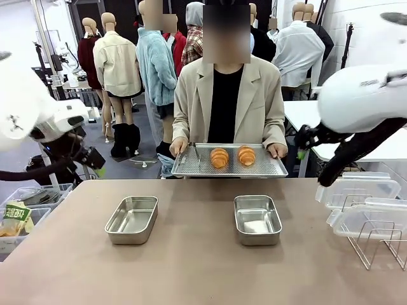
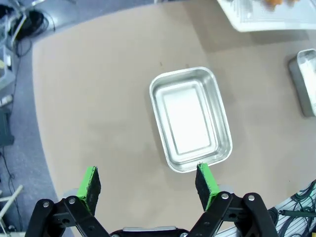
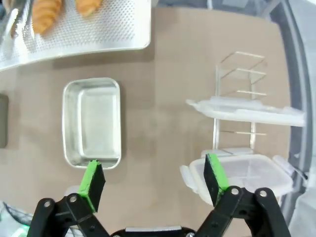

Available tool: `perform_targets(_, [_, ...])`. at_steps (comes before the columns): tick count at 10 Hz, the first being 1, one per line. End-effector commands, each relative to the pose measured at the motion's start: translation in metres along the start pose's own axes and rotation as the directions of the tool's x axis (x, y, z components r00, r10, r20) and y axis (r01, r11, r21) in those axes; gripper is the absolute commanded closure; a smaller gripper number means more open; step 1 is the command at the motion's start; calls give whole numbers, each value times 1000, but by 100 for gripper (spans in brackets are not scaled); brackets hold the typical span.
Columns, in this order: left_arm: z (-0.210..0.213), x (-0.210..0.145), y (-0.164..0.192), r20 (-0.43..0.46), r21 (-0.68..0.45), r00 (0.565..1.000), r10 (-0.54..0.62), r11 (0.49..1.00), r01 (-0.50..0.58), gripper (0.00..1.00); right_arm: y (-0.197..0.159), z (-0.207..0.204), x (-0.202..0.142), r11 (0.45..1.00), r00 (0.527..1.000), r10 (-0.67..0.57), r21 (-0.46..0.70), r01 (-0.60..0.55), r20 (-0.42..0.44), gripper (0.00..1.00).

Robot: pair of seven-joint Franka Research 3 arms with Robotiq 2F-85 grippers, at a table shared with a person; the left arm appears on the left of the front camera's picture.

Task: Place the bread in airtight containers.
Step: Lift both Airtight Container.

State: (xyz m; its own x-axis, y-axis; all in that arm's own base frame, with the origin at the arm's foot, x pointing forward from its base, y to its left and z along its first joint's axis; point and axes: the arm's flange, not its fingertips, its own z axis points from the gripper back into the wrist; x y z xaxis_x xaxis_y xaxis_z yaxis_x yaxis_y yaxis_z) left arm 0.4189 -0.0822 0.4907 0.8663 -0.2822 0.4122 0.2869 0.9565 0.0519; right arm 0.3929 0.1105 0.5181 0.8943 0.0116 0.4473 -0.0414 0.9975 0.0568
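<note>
Nothing done yet, judging by how things lie. The bread (image 1: 219,157), two glossy pastries, sits side by side on the perforated tray (image 1: 191,169), which the person holds in both hands (image 1: 179,147) at the far edge of the tabletop (image 1: 191,273)

Left tin (image 1: 132,219) and right tin (image 1: 257,219) stand well apart on the tabletop, both empty, both uncovered. The clear lids (image 1: 359,189) rest on the wire rack (image 1: 375,244) at the robot's right side, apart from the tins

Left tool (image 2: 147,170): released, jaws spread wide, grasping nothing, hovering high to the side of the left tin, which lies ahead of the green pads (image 2: 90,181), towards the right one, in the left wrist view. Right tool (image 3: 153,162): released too, jaws wide, nothing in them, hanging above the bare tabletop between the right tin and the lids

All steps left, as I read it: take each pastry off the tray, set it in a tin (likely one per tin), then fetch the lids from the rack and press them on. No bread in any tin and no lid on, so progress is at zero, with both arms poised above the work area
</note>
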Motion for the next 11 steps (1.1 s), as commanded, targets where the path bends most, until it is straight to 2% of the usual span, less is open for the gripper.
perform_targets(1, [-31, 14, -7, -78, -12, 996, 50, 999, -51, 0, 35, -36, 12, 997, 993, 75, -25, -78, -95, 0])
perform_targets(3, [-67, 15, 4, -135, -42, 983, 123, 991, -130, 0, 63, -95, 9, 992, 979, 64, -96, -84, -192, 0])
perform_targets(4, [-82, 15, 9, -145, -69, 979, 145, 985, -156, 0, 69, -118, 6, 992, 968, 50, -99, -76, -245, 0])
perform_targets(6, [-104, 14, 16, -150, -68, 972, 179, 979, -191, 0, 84, -154, -8, 992, 952, 81, -73, -107, -294, 0])
perform_targets(7, [-112, 10, 18, -155, -90, 968, 197, 973, -213, 0, 83, -168, -13, 992, 945, 119, -5, -127, -304, 0])
perform_targets(9, [-131, 3, 23, -188, -109, 960, 208, 967, -231, 0, 83, -191, -12, 976, 941, 216, 56, -208, -261, 0])
perform_targets(11, [-144, -4, 23, -197, -116, 955, 223, 962, -249, 0, 88, -213, -12, 972, 938, 237, 57, -230, -254, 0])
